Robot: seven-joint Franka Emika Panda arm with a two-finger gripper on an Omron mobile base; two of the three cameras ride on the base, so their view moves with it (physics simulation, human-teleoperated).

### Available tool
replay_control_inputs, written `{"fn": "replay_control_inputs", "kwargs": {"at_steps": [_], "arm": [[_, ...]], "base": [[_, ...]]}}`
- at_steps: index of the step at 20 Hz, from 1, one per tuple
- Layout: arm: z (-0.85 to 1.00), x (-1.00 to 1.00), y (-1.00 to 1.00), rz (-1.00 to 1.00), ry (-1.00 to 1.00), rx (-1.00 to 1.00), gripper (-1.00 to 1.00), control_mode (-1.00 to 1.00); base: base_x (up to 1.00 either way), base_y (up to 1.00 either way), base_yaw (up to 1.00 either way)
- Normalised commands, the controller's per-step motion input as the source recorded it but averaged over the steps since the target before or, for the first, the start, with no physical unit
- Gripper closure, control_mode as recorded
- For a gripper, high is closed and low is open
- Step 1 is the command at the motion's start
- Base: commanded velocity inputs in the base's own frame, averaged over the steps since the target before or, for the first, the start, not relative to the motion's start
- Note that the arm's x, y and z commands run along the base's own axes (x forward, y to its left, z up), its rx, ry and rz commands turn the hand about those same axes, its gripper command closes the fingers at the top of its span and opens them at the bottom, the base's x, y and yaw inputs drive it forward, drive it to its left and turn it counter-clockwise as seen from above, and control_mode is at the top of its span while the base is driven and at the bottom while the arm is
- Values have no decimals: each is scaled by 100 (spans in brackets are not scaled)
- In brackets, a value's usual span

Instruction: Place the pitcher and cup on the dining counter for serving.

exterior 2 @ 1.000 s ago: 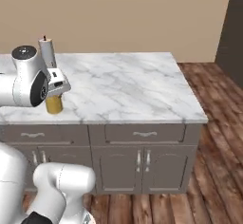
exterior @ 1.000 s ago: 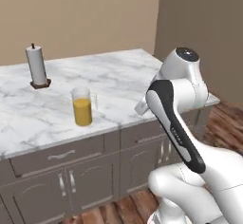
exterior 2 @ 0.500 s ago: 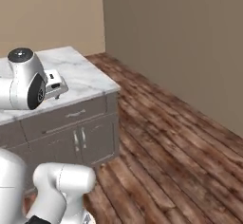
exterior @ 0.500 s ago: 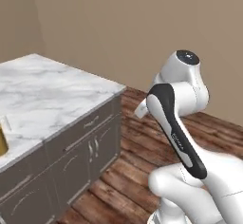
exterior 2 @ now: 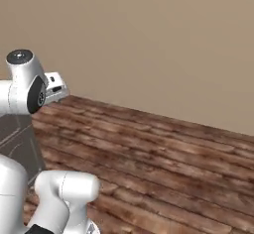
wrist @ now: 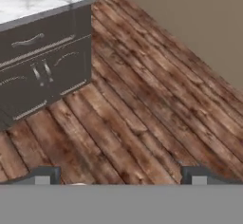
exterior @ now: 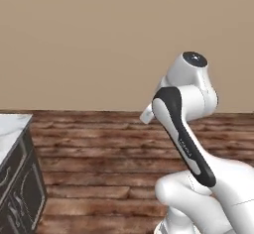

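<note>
The robot is between jobs here, with its base turned toward the wood floor point(exterior 2: 163, 158) and the tan wall point(exterior: 99, 39), so the step in hand looks like driving off to fetch something for the counter. To do that well, it should keep the arm tucked in close while the base rolls, so nothing bumps the counter's corner or doors, and it should only reach out once the base has stopped. The gripper point(wrist: 121, 175) points down at the floor, and its two fingers point(wrist: 45, 175) stand wide apart with nothing between them, so it is ready to take hold of a thing. It should leave them wide like that until they are on both sides of whatever it picks up, then squeeze gently. The counter point(wrist: 33, 0) sits at the top left of the hand view and at the far left edge of the left base view. Its top is white marble with thin grey lines. Under the top are dark grey drawers point(wrist: 38, 40) and doors with thin silver handles. The part of the top that I can see is bare. No pitcher or cup can be seen right now, so I cannot tell where they stand.
</note>
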Motion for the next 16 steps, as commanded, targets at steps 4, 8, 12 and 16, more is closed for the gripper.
{"fn": "replay_control_inputs", "kwargs": {"at_steps": [4,8,12,16], "arm": [[0,0,0,0,0,0,-100,100],[0,0,0,0,0,0,-100,100],[0,0,0,0,0,0,-100,100],[0,0,0,0,0,0,-100,100]], "base": [[-5,3,-99],[-4,0,-96],[-5,0,-91],[-1,-8,-89]]}}
